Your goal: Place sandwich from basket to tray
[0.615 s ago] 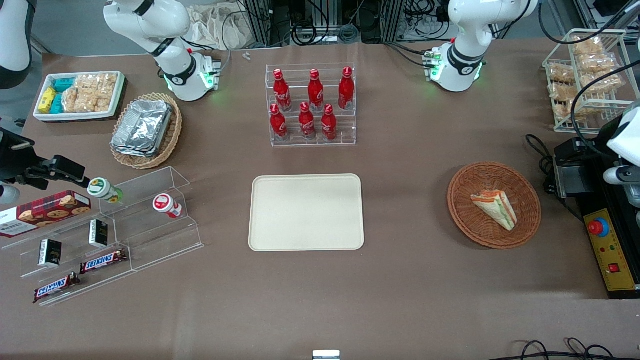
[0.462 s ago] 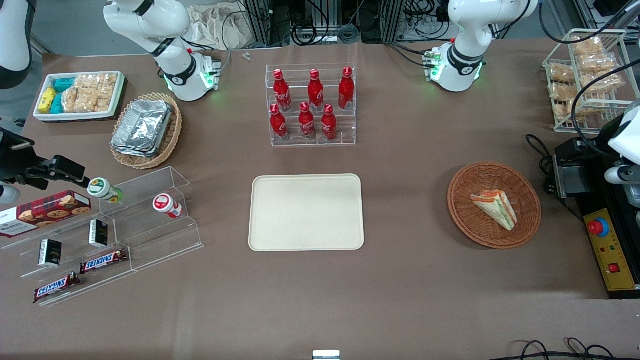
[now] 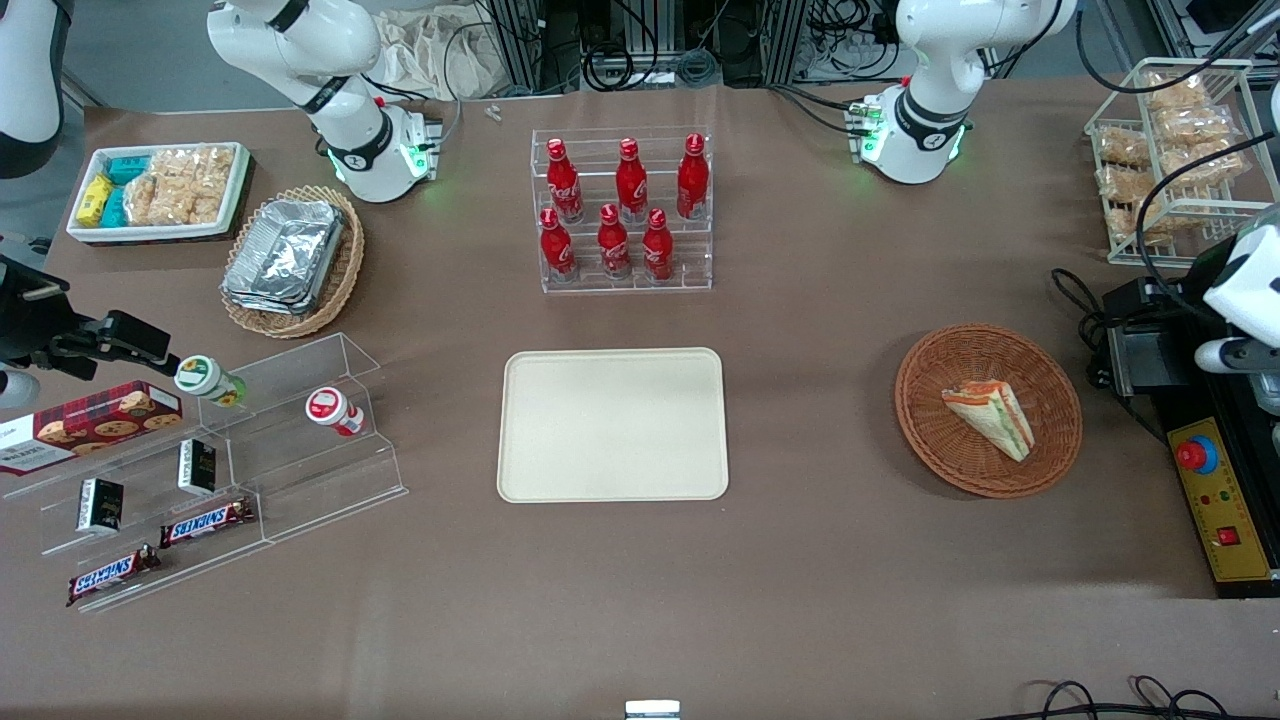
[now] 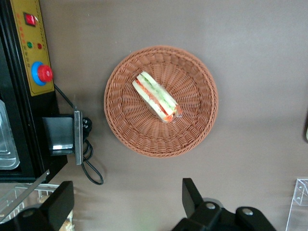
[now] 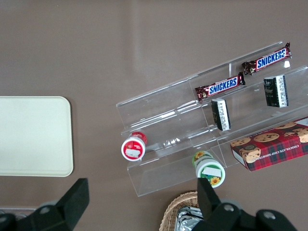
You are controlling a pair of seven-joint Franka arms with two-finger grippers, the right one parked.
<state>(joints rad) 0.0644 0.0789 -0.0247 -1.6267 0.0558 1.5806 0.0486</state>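
Observation:
The sandwich (image 3: pixel 990 418) (image 4: pixel 156 96), a pale wedge with red and green layers, lies on its side in the round reddish-brown basket (image 3: pixel 915 400) (image 4: pixel 130 130). The cream tray (image 3: pixel 612 424) (image 5: pixel 33 134) sits mid-table with nothing on it, well apart from the basket toward the parked arm's end. My gripper (image 4: pixel 126 199) hangs high above the basket. It is open with nothing between its black fingers (image 4: pixel 192 192). In the front view the arm's white wrist (image 3: pixel 1245 285) and black gripper show, at the frame's edge.
A black and yellow control box with a red button (image 3: pixel 1197 455) (image 4: pixel 43 73) and cables (image 4: pixel 89 163) lies beside the basket. A wire rack of snack packets (image 3: pixel 1170 150) stands farther back. A cola bottle rack (image 3: pixel 620 210) stands past the tray.
The working arm's wrist has shifted slightly toward the basket. The sandwich, basket and tray have not moved.

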